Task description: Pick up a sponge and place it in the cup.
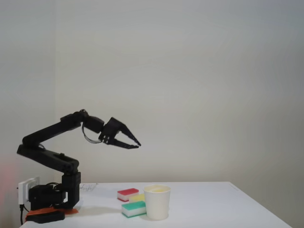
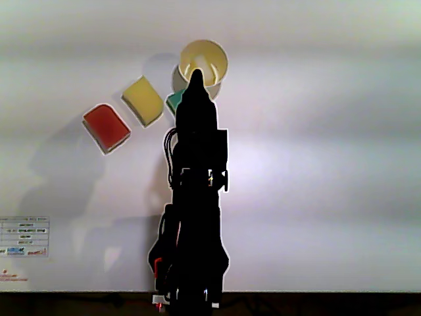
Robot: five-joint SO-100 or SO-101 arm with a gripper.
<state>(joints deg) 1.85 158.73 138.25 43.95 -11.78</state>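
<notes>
Presently catalogued, item by item.

Sponge [image 2: 144,99]: a small rectangular foam block, pale yellow, lying flat on the white table [image 1: 213,204] between a red-topped sponge [image 2: 106,126] and a teal-topped sponge [image 1: 133,208]. In the fixed view only a yellow sliver [image 1: 137,197] is seen behind the teal one. It is judged light, soft and compressible, with a matt porous surface unlikely to slip; a hold across the narrower pair of sides is judged best, with moderate closure, since the foam will yield. No fragility is expected.

Cup [image 1: 157,202]: plain white paper, rolled rim, tapering downward, standing upright just beside the teal-topped sponge. Its pale interior is seen from above [image 2: 212,58]. It is judged thin-walled, light and easily tipped if struck at the rim.

Gripper [image 1: 135,143]: black plastic, two fingers, held high above the table and well apart from the sponge; nothing is held. The fingers are seen slightly parted at the tips. From above, the arm is seen as a dark silhouette overlapping the cup's rim.

Sundries: a printed label [image 2: 25,238] stuck to the table.
</notes>
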